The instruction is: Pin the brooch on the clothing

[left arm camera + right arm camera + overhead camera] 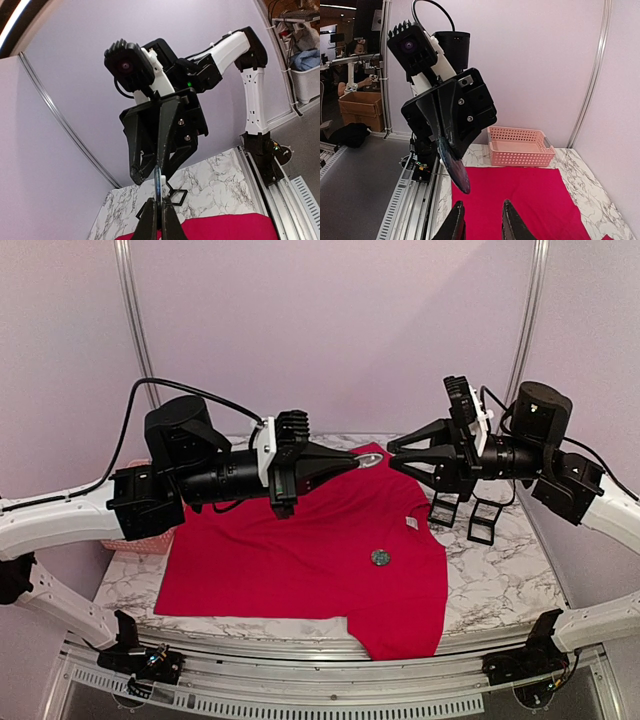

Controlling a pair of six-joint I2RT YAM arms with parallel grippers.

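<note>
Fabric of the red T-shirt [290,560] lies flat on the marble table [500,560], its 5 o'clock corner draped over the near edge, a round green badge [380,557] resting on it. Farther back, above the shirt's far edge, the left gripper [356,464] pinches the brooch [370,462] by its rim, just short of the right gripper [392,454], whose fingers stand spread. At 9 o'clock sits the pink basket [520,147].

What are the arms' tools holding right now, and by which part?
The left tool pinches a round brooch by one edge, the rest of the disc sticking out free. The right tool is open and holds nothing.
</note>
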